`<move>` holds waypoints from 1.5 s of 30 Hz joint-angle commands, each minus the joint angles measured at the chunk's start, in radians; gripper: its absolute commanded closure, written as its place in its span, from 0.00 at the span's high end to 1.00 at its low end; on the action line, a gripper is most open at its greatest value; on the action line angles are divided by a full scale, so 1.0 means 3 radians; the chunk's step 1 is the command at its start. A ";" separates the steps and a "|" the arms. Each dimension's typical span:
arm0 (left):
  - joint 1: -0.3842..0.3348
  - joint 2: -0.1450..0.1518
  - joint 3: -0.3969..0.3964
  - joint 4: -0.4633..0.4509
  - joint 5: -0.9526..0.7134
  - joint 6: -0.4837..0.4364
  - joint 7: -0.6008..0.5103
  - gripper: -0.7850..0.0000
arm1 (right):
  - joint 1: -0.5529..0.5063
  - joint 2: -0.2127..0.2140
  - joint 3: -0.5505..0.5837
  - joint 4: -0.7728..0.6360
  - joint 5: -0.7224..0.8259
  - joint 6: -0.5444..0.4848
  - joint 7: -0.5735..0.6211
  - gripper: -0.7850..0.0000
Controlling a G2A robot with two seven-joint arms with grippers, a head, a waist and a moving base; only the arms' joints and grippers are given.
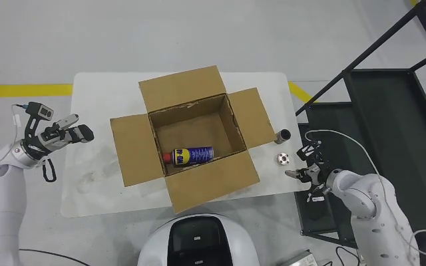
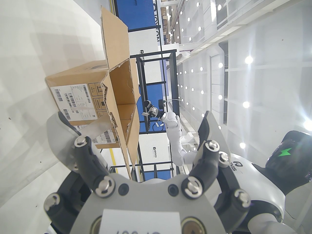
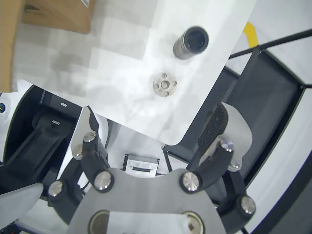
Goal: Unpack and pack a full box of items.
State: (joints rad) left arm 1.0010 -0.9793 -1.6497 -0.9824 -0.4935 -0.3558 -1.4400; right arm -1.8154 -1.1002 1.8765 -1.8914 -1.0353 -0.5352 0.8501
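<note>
Top view: I see one box (image 1: pixel 193 136) open in the middle of the table (image 1: pixel 100 193), four flaps folded out. One can (image 1: pixel 190 156) lies on its side on the box floor, toward the lower edge of the frame.
Left wrist view: this one gives me the box's labelled outer wall (image 2: pixel 80 86), which I can't read from above.
Right wrist view: here I make out the cylinder's (image 3: pixel 191 42) dark bore and the holes in the disc (image 3: pixel 165 84).
Count: one box, one can, one cylinder, one disc, two grippers.
Left gripper (image 1: pixel 78 128): fingers spread, holding nothing, at the table's left edge, frame left. The box is well apart to its right.
Right gripper (image 1: pixel 299 163): fingers spread, empty, at the table's right edge. The disc is near it and the cylinder just beyond the disc. The can is well apart, inside the box.
</note>
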 commanded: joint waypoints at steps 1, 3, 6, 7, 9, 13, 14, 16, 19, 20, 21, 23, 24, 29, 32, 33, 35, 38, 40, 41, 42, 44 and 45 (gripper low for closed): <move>0.0000 0.0000 0.0000 0.0000 0.0000 0.0000 0.0000 1.00 | -0.0012 0.0002 -0.0018 0.0071 0.0011 0.0037 -0.0002 1.00; 0.0000 0.0000 0.0000 0.0000 0.0000 0.0000 0.0000 1.00 | 0.0006 0.0003 -0.0062 0.0161 -0.0051 0.0076 -0.0073 1.00; 0.0000 0.0000 0.0000 0.0000 0.0000 0.0000 0.0000 1.00 | 0.0090 0.0003 -0.0192 0.0303 -0.0197 0.0100 -0.0232 1.00; 0.0000 0.0000 0.0000 0.0000 0.0000 0.0000 0.0000 1.00 | 0.0119 0.0004 -0.0250 0.0337 -0.0283 0.0079 -0.0282 1.00; 0.0000 0.0000 0.0000 0.0000 0.0000 0.0000 0.0000 1.00 | 0.0189 0.0003 -0.0354 0.0469 -0.0392 0.0082 -0.0408 1.00; 0.0000 0.0000 0.0000 0.0000 0.0000 0.0000 0.0000 1.00 | 0.0365 -0.0003 -0.0551 0.0734 -0.0529 0.0097 -0.0594 1.00; 0.0000 0.0000 0.0000 0.0000 0.0000 0.0000 0.0000 1.00 | 0.0409 -0.0004 -0.0588 0.0790 -0.0559 0.0100 -0.0637 1.00; 0.0000 0.0000 0.0000 0.0000 0.0000 0.0000 0.0000 1.00 | 0.0494 -0.0007 -0.0641 0.0919 -0.0569 0.0131 -0.0747 1.00; 0.0000 0.0000 0.0000 0.0000 0.0000 0.0000 0.0000 1.00 | 0.0645 -0.0011 -0.0701 0.1133 -0.0563 0.0175 -0.0834 1.00; 0.0000 0.0000 0.0000 0.0000 0.0000 0.0000 0.0000 1.00 | 0.0696 -0.0011 -0.0719 0.1201 -0.0571 0.0199 -0.0847 1.00; 0.0000 0.0000 0.0000 0.0000 0.0000 0.0000 0.0000 1.00 | 0.0743 -0.0011 -0.0743 0.1253 -0.0595 0.0208 -0.0862 1.00; 0.0000 0.0000 0.0000 0.0000 0.0000 0.0000 0.0000 1.00 | 0.0827 -0.0013 -0.0785 0.1370 -0.0594 0.0218 -0.0886 1.00; 0.0000 0.0000 0.0000 0.0000 0.0000 0.0000 0.0000 1.00 | 0.0866 -0.0013 -0.0806 0.1425 -0.0603 0.0219 -0.0894 1.00; 0.0000 0.0000 0.0000 0.0000 0.0000 0.0000 0.0000 1.00 | 0.1022 -0.0014 -0.0897 0.1676 -0.0641 0.0229 -0.0950 1.00; 0.0000 0.0000 0.0000 0.0000 0.0000 0.0000 0.0000 1.00 | 0.1097 -0.0017 -0.0941 0.1803 -0.0652 0.0259 -0.0981 1.00; 0.0000 0.0000 0.0000 0.0000 0.0000 0.0000 0.0000 1.00 | 0.1120 -0.0017 -0.0954 0.1842 -0.0654 0.0259 -0.0990 1.00; 0.0000 0.0000 0.0000 0.0000 0.0000 0.0000 0.0000 1.00 | 0.1161 -0.0017 -0.0975 0.1914 -0.0647 0.0268 -0.1008 1.00; 0.0000 0.0000 0.0000 0.0000 0.0000 0.0000 0.0000 1.00 | 0.1211 -0.0020 -0.1009 0.1994 -0.0609 0.0261 -0.1009 0.71; 0.0000 0.0000 0.0000 0.0000 0.0000 0.0000 0.0000 1.00 | 0.1242 -0.0021 -0.1037 0.2046 -0.0606 0.0274 -0.0986 0.56; 0.0000 0.0000 0.0000 0.0000 0.0000 0.0000 0.0000 1.00 | 0.1259 -0.0022 -0.1050 0.2073 -0.0596 0.0288 -0.0977 0.42; 0.0000 0.0000 0.0000 0.0000 0.0000 0.0000 0.0000 1.00 | 0.1276 -0.0024 -0.1062 0.2097 -0.0588 0.0299 -0.0973 0.36; 0.0000 0.0000 0.0000 0.0000 0.0000 0.0000 0.0000 1.00 | 0.1300 -0.0025 -0.1081 0.2134 -0.0577 0.0305 -0.0979 0.14; 0.0000 0.0000 0.0000 0.0000 0.0000 0.0000 0.0000 1.00 | 0.1308 -0.0025 -0.1088 0.2153 -0.0575 0.0312 -0.0985 0.00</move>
State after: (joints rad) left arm 1.0010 -0.9792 -1.6497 -0.9824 -0.4935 -0.3558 -1.4400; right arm -1.4248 -1.1077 1.5515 -1.2497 -1.2081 -0.4428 0.5562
